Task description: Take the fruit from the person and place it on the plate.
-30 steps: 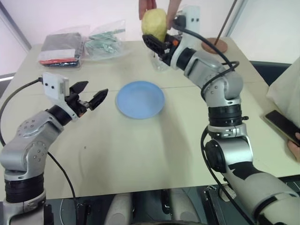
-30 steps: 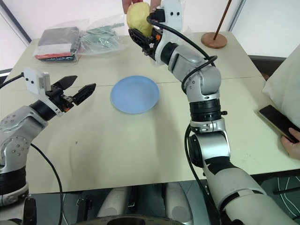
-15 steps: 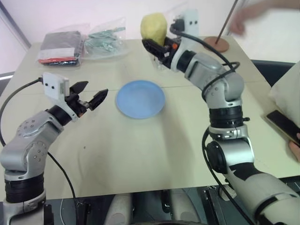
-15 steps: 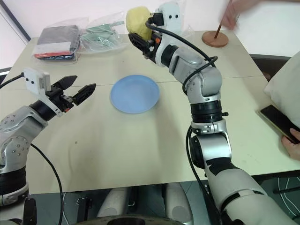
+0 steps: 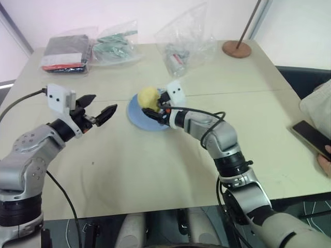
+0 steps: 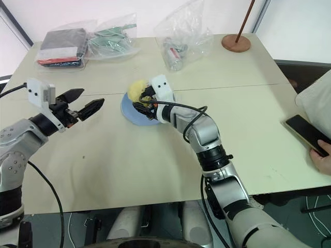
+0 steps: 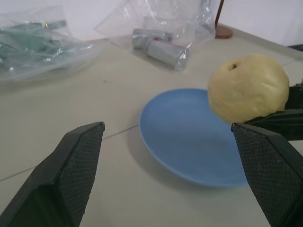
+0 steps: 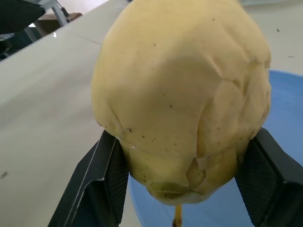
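A: Item one, the fruit [image 5: 148,96]: pale yellow, dull bumpy skin. Location?

B: Over the light-blue plate [image 7: 182,137], clamped between the two black fingers of the right gripper [image 5: 153,110]. Whether it touches the plate or hangs just above it, I cannot tell.

A: Handling notes?

B: Judged firm and fairly light; the matte rind should not slip. The fingers [image 8: 106,170] press opposite flanks near its lower half, a sound place to hold. A drop might bruise it, and its rounded shape could roll off the flat plate, so release low.

A: Item two, the left gripper [image 5: 96,113]?

B: Beside the plate, on its left, jaws spread wide, holding nothing.

A: Further out from the plate?

B: Beyond it, a clear plastic bag [image 5: 186,39] with a small cylinder inside; further left, more bagged goods [image 5: 68,51]; at the far right corner, a brown round stand base [image 5: 236,49].
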